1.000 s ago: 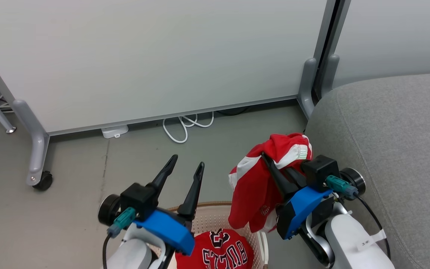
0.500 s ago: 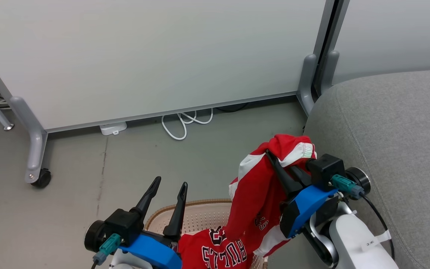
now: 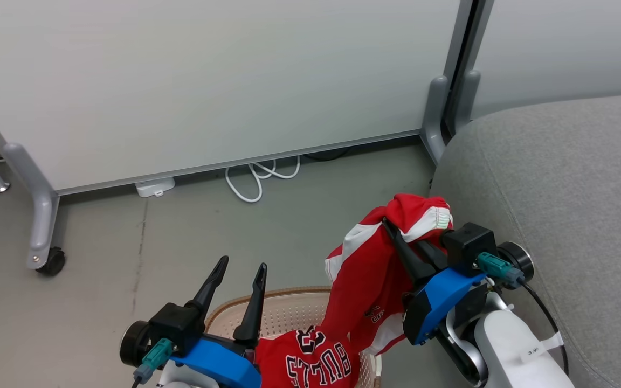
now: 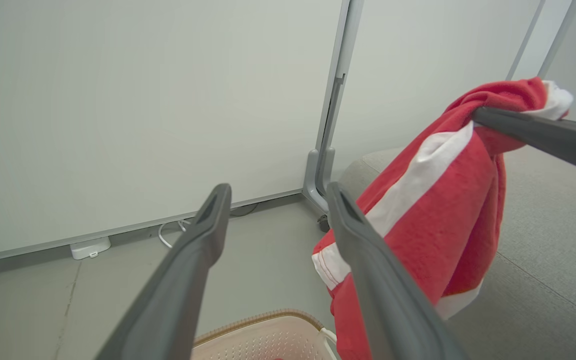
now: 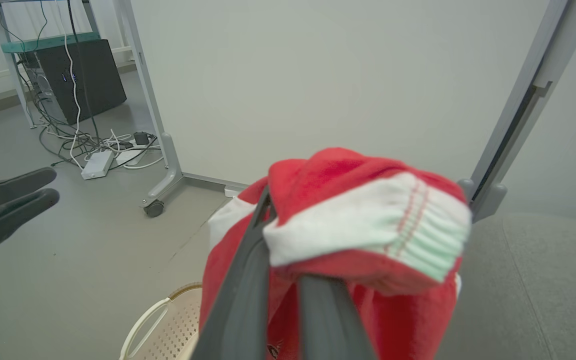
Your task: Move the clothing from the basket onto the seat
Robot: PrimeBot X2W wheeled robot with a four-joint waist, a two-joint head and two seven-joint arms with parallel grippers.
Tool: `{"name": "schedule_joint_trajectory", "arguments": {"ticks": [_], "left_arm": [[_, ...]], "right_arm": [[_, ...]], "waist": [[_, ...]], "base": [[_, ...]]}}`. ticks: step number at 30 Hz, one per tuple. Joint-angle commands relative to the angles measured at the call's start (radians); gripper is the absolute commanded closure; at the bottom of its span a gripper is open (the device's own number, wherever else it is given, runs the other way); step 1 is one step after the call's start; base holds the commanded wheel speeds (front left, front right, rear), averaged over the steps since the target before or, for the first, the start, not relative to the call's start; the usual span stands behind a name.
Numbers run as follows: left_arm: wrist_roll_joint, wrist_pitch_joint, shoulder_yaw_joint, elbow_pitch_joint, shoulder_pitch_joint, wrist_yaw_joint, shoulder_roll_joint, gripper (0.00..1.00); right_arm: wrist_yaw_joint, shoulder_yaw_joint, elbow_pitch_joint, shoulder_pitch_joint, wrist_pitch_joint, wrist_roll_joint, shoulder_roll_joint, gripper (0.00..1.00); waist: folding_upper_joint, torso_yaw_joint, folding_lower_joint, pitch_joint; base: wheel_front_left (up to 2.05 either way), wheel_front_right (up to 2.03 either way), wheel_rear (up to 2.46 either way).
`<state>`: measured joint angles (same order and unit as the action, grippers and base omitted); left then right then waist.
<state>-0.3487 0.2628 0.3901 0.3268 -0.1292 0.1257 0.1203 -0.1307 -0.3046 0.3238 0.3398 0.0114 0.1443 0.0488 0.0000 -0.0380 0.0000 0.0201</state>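
Observation:
The red shorts (image 3: 370,264) with white side stripes hang from my right gripper (image 3: 391,226), which is shut on their waistband above the basket's right side, close to the seat (image 3: 558,188). In the right wrist view the shorts (image 5: 368,220) drape over my fingers (image 5: 245,290). The red "BULLS" jersey (image 3: 310,361) lies in the cream basket (image 3: 289,294). My left gripper (image 3: 241,265) stands open and empty over the basket's far left rim. The left wrist view has that gripper (image 4: 277,195) with the shorts (image 4: 433,210) to its right and the basket (image 4: 268,340) below.
A pale partition panel (image 3: 208,81) on grey legs with a castor (image 3: 49,263) stands behind. White cables (image 3: 256,178) and an adaptor (image 3: 154,187) lie on the grey floor at its foot. A black box (image 5: 78,75) with tangled cables sits farther off.
My left gripper has dropped and drawn back toward the basket's left, still open. The right gripper keeps hold of the shorts, little moved. The camera has turned slightly right.

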Motion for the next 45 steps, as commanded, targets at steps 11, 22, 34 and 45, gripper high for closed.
{"name": "schedule_joint_trajectory", "arguments": {"ticks": [11, 22, 34, 45], "left_arm": [[0.003, 0.003, -0.007, 0.001, -0.008, 0.005, 0.001, 0.0], [-0.004, 0.003, 0.007, 0.008, -0.019, 0.005, 0.017, 0.0], [0.0, 0.003, 0.016, 0.002, -0.027, 0.005, 0.024, 0.0], [-0.023, 0.003, 0.061, 0.023, -0.066, 0.006, 0.038, 0.0]], "right_arm": [[0.0, -0.003, -0.002, 0.011, 0.008, 0.007, 0.003, 1.0], [0.0, 0.014, 0.012, -0.005, 0.02, 0.01, 0.003, 1.0], [0.0, 0.029, 0.006, -0.022, 0.029, 0.013, 0.003, 1.0], [0.0, 0.064, -0.015, -0.045, 0.031, 0.006, 0.002, 1.0]], "waist": [[0.0, -0.137, 0.0, 0.027], [0.0, -0.345, 0.0, 0.039], [0.0, -0.497, 0.0, 0.047], [0.0, -0.505, 0.0, 0.062]], "base": [[0.0, 0.0, 0.0], [0.0, 0.0, 0.0], [0.0, 0.0, 0.0], [0.0, 0.0, 0.0]]}}
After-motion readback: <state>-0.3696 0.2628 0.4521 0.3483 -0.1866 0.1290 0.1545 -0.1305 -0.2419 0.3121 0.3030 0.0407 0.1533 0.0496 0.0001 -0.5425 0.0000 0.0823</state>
